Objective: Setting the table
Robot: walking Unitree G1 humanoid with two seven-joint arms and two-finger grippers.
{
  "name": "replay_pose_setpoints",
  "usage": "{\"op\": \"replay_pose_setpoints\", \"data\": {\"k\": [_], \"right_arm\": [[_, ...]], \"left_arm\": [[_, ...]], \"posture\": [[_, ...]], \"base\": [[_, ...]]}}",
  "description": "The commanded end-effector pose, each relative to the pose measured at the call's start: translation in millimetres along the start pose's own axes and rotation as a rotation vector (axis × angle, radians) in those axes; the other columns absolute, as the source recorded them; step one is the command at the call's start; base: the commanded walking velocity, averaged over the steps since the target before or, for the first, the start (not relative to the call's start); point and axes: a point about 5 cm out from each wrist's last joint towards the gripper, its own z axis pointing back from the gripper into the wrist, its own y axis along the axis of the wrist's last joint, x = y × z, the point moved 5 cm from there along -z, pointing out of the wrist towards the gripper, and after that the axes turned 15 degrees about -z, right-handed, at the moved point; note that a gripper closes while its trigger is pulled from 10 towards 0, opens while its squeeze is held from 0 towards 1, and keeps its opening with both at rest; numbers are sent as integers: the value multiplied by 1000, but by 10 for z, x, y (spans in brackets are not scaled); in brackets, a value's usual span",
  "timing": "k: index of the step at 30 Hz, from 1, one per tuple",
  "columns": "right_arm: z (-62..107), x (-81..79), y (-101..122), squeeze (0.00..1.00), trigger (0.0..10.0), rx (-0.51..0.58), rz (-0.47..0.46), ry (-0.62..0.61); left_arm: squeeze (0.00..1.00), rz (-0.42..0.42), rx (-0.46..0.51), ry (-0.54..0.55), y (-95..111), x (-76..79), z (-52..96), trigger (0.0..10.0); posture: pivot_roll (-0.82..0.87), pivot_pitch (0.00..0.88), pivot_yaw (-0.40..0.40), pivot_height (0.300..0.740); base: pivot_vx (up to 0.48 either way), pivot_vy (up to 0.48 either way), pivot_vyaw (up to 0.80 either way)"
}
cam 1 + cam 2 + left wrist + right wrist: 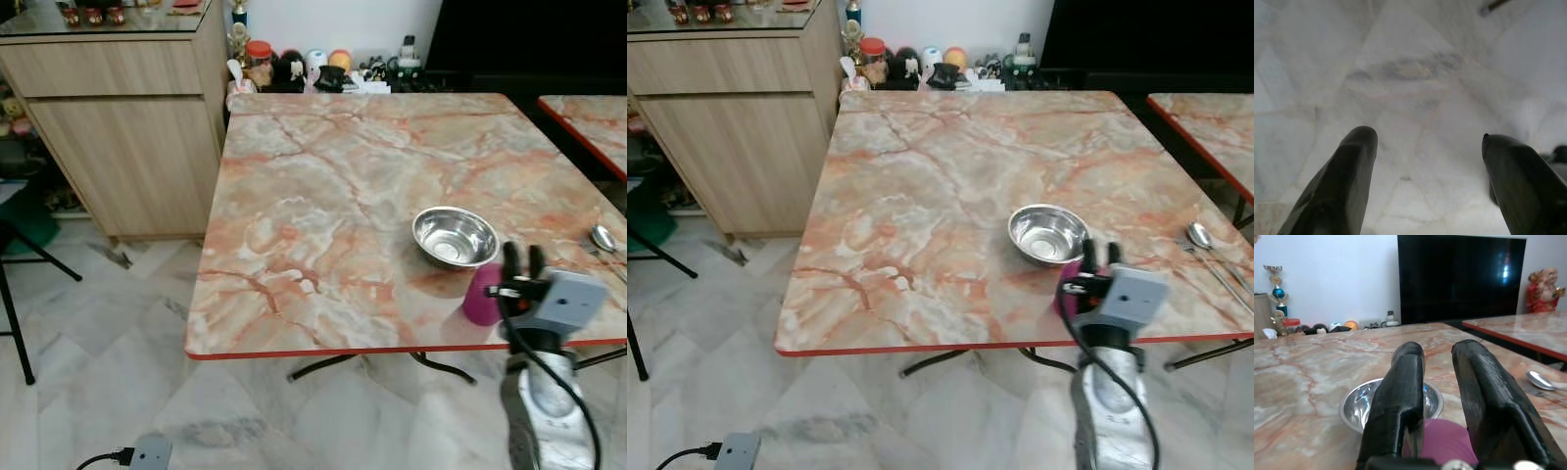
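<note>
One gripper, the right [522, 262], stood released above a small purple plastic cup [480, 297] at lower right, beside the round steel bowl [455, 236], apparently setting it.

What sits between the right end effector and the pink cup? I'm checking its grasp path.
Nothing visible does. The right end effector hovers right over the pink cup; the steel bowl lies just beyond it.

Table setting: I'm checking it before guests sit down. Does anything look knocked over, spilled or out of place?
Nothing stands out. The steel bowl sits upright and empty on the marble table, the pink cup stands beside it near the front edge under the right gripper, and the spoon lies flat at the right.
</note>
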Motion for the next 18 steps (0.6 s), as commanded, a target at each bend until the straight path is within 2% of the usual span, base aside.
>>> {"op": "replay_pose_setpoints", "data": {"k": [1,6,8,18], "right_arm": [[16,-13,108,0,10000,35,11,2],[97,-53,182,0,10000,46,28,11],[119,-57,169,0,10000,38,31,11],[130,-78,163,0,10000,23,31,7]], "left_arm": [[0,-9,-31,-25,-101,81,23,10000],[0,-34,-26,-36,-87,114,20,10000],[0,-44,-26,-36,-84,117,19,10000],[0,-47,-26,-32,-87,104,20,10000]], "posture": [[-27,148,-8,740],[-33,149,-10,740],[-34,149,-10,740],[-31,149,-11,740]], "base": [[0,0,0],[0,0,0],[0,-307,0],[0,-480,0]]}}
